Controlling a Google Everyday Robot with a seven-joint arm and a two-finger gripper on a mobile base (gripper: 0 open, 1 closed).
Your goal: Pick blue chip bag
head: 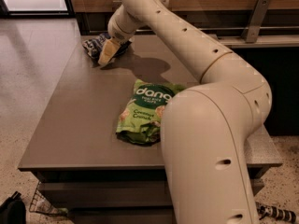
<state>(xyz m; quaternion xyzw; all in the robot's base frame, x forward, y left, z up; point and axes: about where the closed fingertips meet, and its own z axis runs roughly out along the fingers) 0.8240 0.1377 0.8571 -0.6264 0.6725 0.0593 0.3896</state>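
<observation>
Floor items: a black bag (11,211) and a wire basket (44,204) sit at 7 o'clock from the table, low in the view.
Blue chip bag: the blue chip bag (95,44) lies crumpled on the table's far corner, at 11 o'clock on the tabletop.
Gripper: the gripper (106,55) hangs low over that same corner, its cream tip pointing toward 7 o'clock, down at the tabletop.
Bag relative to gripper: the bag shows at 10 to 11 o'clock from the gripper tip, just beside and partly behind it; contact cannot be told.
Gripper state: how wide it stands cannot be told, and nothing is seen lifted in it.
Table: the grey table (70,125) bears both bags.
Green dang bag: the green dang bag (142,113) lies flat at 5 o'clock from the gripper, well apart from the blue one.
Arm: the cream arm (210,125) fills the view from 5 o'clock and reaches up to 11 o'clock.
</observation>
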